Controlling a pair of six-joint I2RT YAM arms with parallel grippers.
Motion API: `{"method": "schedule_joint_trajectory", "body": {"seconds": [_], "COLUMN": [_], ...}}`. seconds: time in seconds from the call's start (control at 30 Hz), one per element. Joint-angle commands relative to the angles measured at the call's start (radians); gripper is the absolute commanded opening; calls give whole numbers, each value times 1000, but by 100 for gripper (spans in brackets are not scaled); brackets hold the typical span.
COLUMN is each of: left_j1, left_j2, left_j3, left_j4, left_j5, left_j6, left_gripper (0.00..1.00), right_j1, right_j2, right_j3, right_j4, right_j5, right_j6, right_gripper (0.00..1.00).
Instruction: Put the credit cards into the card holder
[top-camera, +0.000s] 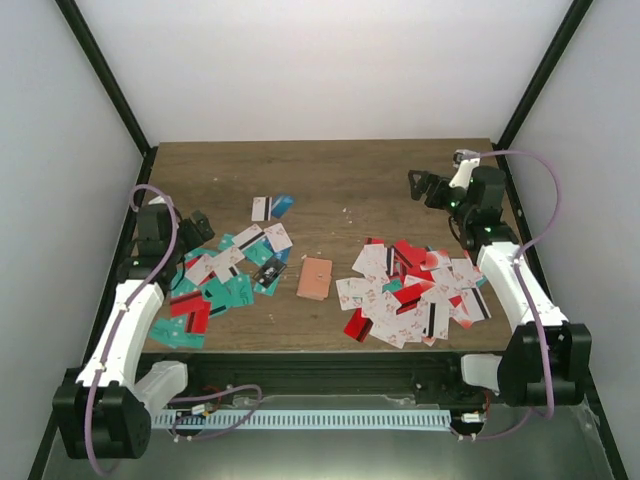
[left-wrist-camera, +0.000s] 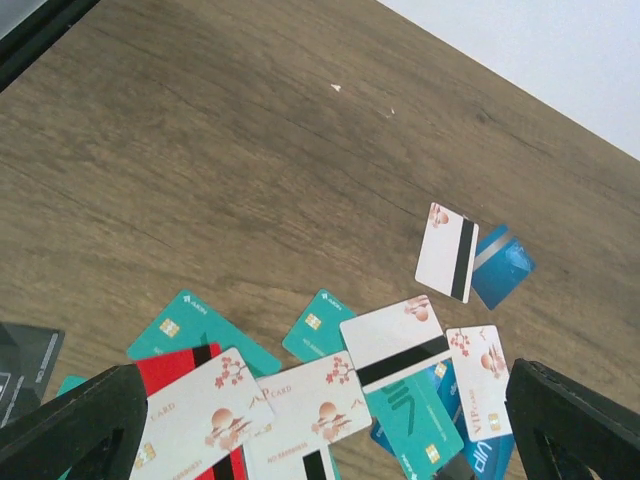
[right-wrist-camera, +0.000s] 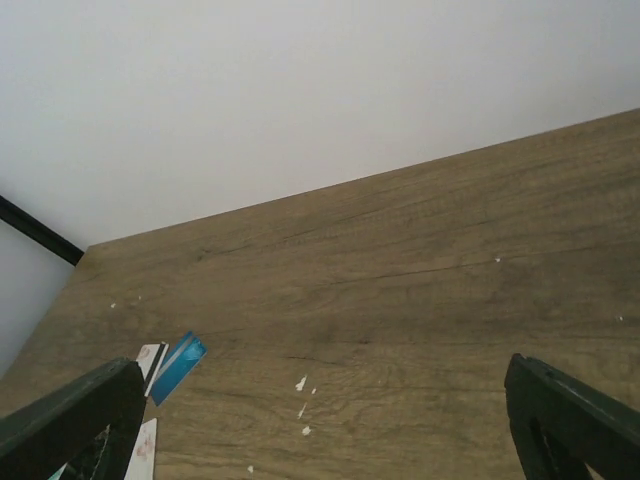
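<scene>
**Ana:** Is the left pincer holding a card?

**Ben:** No. Its two fingers are wide apart with nothing between them. The right pincer is wide apart and empty too.

**Ana:** What is closest to the left pincer?

**Ben:** A heap of credit cards right under it, teal, red and white, lying on each other. The flower card between the fingers says "CARD". The tall white card near one finger says "VIP". I cannot read the tiny print.

**Ana:** And farther out?

**Ben:** A striped white card touches a blue card, ahead of that pincer, apart from the heap.

**Ana:** Where is the card holder?

**Ben:** It lies flat on the table, off to the left pincer's side, between this heap and the other heap. The right pincer is past that heap, over bare wood.

**Ana:** How should it pick?

**Ben:** I think it should take one top card by a free edge. Cards are thin, so go low and pinch gently. The other pincer may need to steady the holder.
</scene>
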Motion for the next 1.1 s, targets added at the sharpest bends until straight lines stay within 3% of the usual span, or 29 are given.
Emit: {"method": "schedule_joint_trajectory", "body": {"seconds": [0.0,0.17,0.3,0.5,0.73,0.87,1.07], "left_j1": [3,3,3,4,-21,-123,-394], "left_j2": [-58,-96,-136,-119,-116,-140,-118], "left_j3": [35,40,26,51,47,29,-26], "left_j4": [-82,-124,-148,-264,-373,-390,-323], "left_j5": [11,-4,47,102,208,219,161], "left_j6": [-29,-63,-71,-130,-137,-160,-245], "left_gripper": [100,100,100,100,95,91,87], "right_j1": [-3,-3,-4,-1,90,184,302], "right_j2": [-60,-61,-37,-28,-95,-141,-198], "right_j3": [39,107,149,159,132,96,2], "right_j4": [-108,-312,-401,-505,-692,-747,-704], "right_j5": [14,49,-94,-254,-184,-134,-145], "right_j6": [100,157,97,133,75,122,223], "right_gripper": [100,100,100,100,100,100,100]}}
